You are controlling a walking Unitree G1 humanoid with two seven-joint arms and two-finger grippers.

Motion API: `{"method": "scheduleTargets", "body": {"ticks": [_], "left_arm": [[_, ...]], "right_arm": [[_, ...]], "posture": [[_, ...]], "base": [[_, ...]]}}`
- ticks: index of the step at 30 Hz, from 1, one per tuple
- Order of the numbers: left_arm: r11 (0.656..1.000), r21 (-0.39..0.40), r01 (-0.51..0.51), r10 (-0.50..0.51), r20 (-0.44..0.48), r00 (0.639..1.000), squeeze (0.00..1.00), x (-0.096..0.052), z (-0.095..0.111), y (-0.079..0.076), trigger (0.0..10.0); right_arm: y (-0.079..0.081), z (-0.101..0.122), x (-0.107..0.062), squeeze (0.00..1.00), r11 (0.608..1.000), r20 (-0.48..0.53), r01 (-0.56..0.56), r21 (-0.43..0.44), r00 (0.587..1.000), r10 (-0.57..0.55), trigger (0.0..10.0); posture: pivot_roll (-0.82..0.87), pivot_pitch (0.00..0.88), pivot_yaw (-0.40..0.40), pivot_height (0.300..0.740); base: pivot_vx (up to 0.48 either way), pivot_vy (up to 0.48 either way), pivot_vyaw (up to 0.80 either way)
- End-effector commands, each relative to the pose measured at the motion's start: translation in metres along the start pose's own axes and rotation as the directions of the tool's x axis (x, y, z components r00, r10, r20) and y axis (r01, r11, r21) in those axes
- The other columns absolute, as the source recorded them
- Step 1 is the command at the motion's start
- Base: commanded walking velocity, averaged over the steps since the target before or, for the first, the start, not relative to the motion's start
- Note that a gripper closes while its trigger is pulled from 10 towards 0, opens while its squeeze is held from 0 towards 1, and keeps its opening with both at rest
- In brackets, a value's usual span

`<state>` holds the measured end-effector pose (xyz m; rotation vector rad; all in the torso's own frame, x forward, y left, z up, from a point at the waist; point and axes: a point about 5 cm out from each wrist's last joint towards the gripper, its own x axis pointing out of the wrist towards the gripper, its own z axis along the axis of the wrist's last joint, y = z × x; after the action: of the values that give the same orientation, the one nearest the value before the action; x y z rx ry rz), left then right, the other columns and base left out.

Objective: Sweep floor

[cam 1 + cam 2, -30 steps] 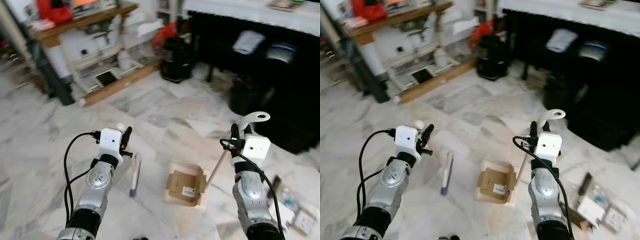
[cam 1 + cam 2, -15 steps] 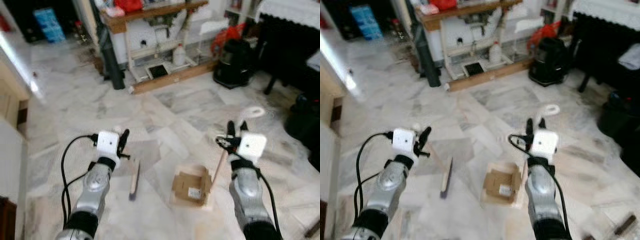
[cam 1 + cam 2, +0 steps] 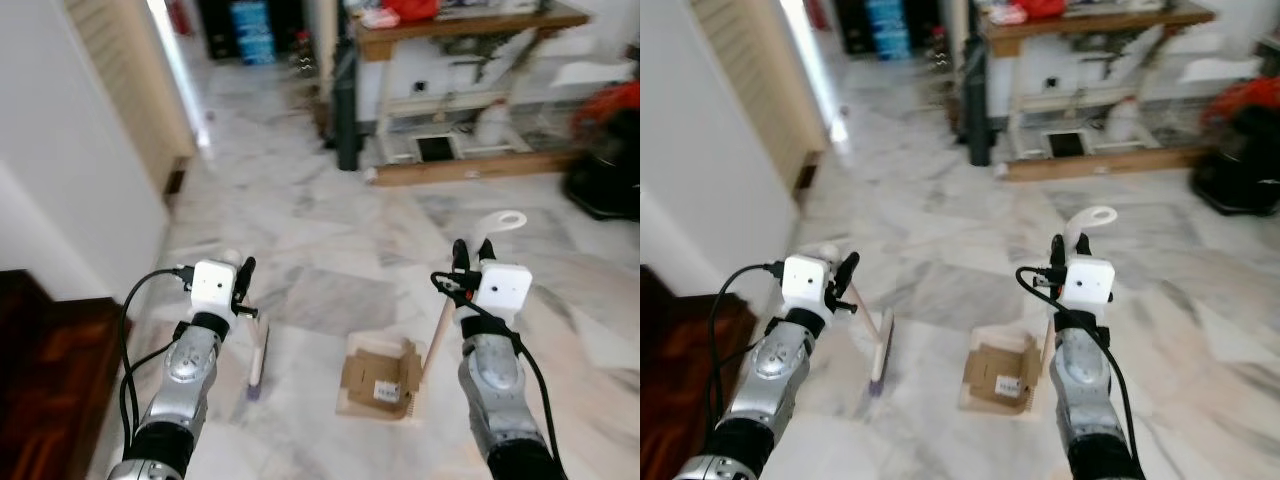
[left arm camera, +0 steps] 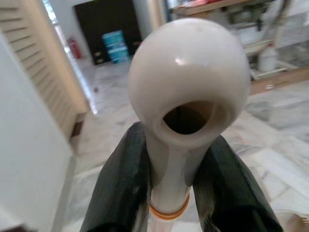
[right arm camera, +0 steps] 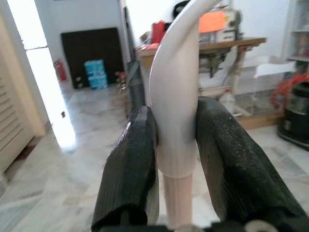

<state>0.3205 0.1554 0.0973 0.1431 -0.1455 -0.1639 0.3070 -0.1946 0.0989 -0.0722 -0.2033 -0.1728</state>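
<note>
left gripper clamped on broom handle | broom head on floor below it, long axis running away from robot | right gripper clamped on dustpan handle | dustpan below-left of it, just beside the broom head

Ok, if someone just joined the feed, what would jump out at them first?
Both arms raised in front: the left claw is shut on the white knob of a broom handle, with the brush head on the marble floor below. The right claw is shut on the dustpan handle, and the dustpan holding flattened cardboard rests between the arms.
</note>
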Motion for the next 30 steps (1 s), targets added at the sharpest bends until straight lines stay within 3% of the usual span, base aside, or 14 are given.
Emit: {"method": "scheduleTargets", "body": {"ticks": [1,30], "left_arm": [[1.0,0.019,-0.019,0.018,0.054,0.998,0.0,0.0017,0.0102,0.0067,10.0],[0.999,0.016,-0.037,0.036,0.05,0.998,0.0,-0.0003,0.0096,0.0052,10.0]], "right_arm": [[0.007,0.0152,0.0072,0.0,1.0,0.07,-0.015,0.021,0.997,0.013,10.0],[0.0041,0.0136,0.0069,0.0,1.0,0.058,-0.017,0.016,0.998,0.017,10.0]], "posture": [[-0.01,0.04,0.071,0.74],[-0.01,0.049,0.063,0.74]], "base": [[0.0,0.0,0.8],[0.0,0.0,0.8]]}}
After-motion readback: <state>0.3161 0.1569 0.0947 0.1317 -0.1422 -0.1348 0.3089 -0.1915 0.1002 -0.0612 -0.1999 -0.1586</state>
